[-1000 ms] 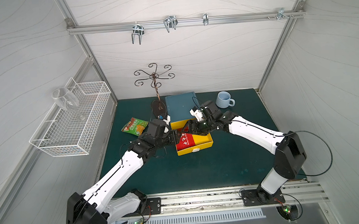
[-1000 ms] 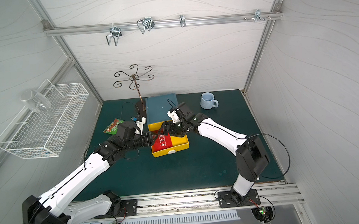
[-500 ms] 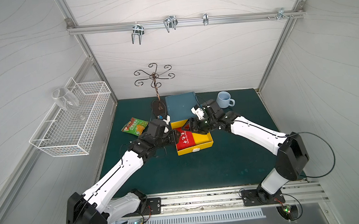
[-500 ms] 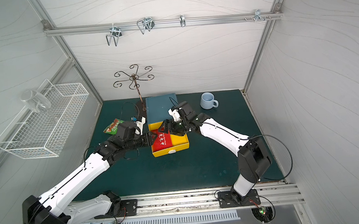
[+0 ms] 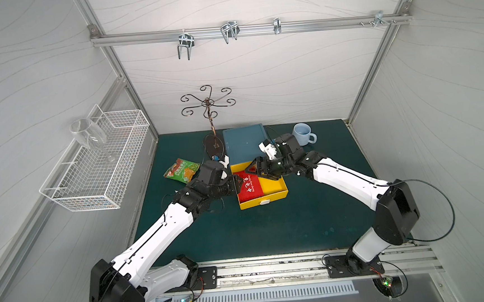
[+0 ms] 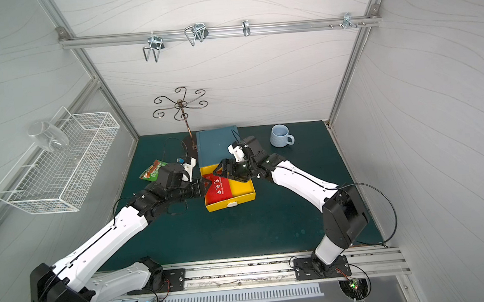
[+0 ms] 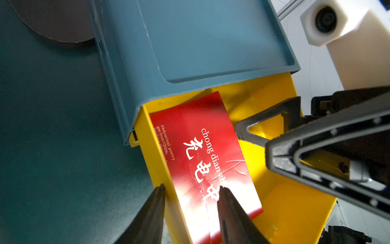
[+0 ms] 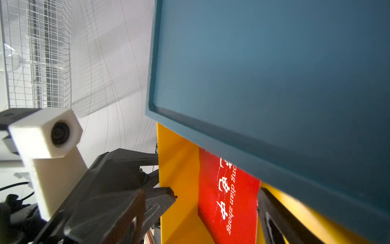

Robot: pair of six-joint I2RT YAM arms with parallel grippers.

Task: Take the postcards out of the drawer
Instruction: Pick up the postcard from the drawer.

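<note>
Fingers [image 7: 150, 213] of the left claw [image 7: 191, 188] stand at a narrow gap. They straddle the side wall, on the left arm's side, of the yellow plastic drawer [image 7: 280, 196]. One black finger is outside the wall. The other rests on the printed face of the red rectangular postcard [image 7: 202, 147] with white Chinese characters. Wall and card edge both sit between the jaws; cannot tell whether they pinch either.

Right claw [image 7: 253, 140], with black triangular-frame fingers, is spread wide and holds nothing. One fingertip sits at the postcard's opposite long edge, inside the drawer; touching or just short, unclear. The postcard therefore lies between the two claws, one at each long side.

In both top views the postcard [image 5: 248, 186] [image 6: 218, 188] lies lengthwise in the half of the drawer toward the left arm. Bare yellow floor [image 5: 272, 184] is beside it. One card face shows; anything beneath is hidden.

The drawer is pulled out of a slate-blue plastic case [image 5: 244, 140]. In the right wrist view the case [image 8: 274, 84] hides the postcard's [image 8: 228, 190] far end.

Further out:
- Dark green mat [image 5: 269, 228] carries a green-orange snack packet [image 5: 182, 173] beside the left arm, apart from the drawer.
- Pale blue mug [image 5: 303, 134] stands behind the right arm.
- Brown wire stand with curled hooks [image 5: 208, 104] stands just beside the case.
- White wire basket [image 5: 99, 173] hangs on the side wall with a clear wine glass [image 5: 88, 136] in it.
</note>
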